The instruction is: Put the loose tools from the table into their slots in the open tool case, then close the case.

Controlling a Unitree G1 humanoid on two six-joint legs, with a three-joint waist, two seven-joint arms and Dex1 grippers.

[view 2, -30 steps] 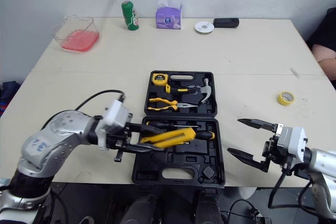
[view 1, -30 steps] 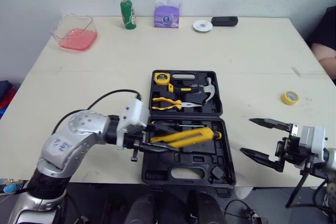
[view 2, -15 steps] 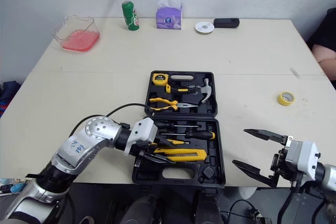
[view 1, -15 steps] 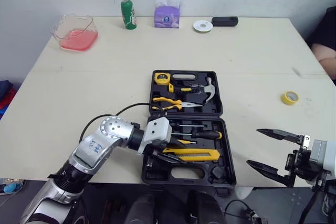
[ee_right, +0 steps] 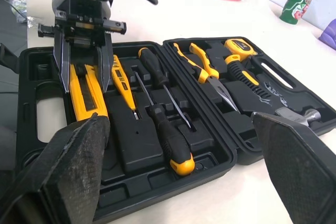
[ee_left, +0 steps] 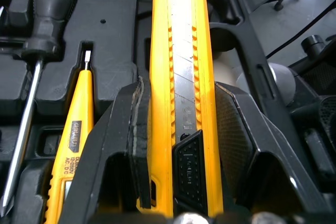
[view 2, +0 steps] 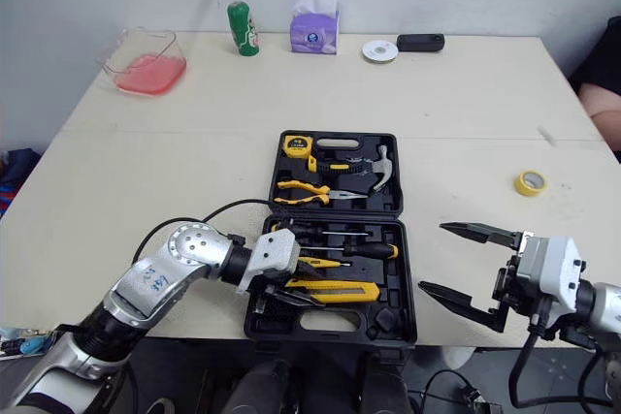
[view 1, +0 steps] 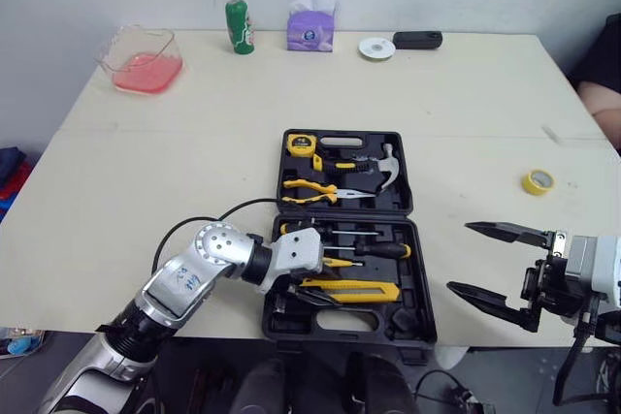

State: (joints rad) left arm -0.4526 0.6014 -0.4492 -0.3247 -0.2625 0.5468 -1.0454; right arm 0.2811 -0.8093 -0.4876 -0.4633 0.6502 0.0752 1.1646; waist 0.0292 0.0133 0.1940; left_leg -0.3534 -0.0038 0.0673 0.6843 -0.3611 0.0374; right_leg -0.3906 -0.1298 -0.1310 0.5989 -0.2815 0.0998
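Black plastic tool case (view 1: 291,324) lying open on a pale table (view 1: 194,143), hinge across the middle. In the far half sit a yellow tape measure (view 1: 299,144), yellow-handled pliers (view 1: 315,191) and a hammer (view 1: 386,167). In the near half a black-handled screwdriver (view 1: 374,249) and a slim yellow tester pen (view 1: 335,262) rest in their slots. Nearest of all, a yellow utility knife (view 1: 351,288) lies lengthwise, left to right, along the near half. The left gripper (ee_right: 85,77) reaches in from the left, its two fingers clamped on the knife's sides. The right gripper (view 1: 461,257) hangs to the right of the case by the table's near edge, fingers spread wide, holding nothing. A yellow tape roll (view 1: 536,181) lies on the table further right.
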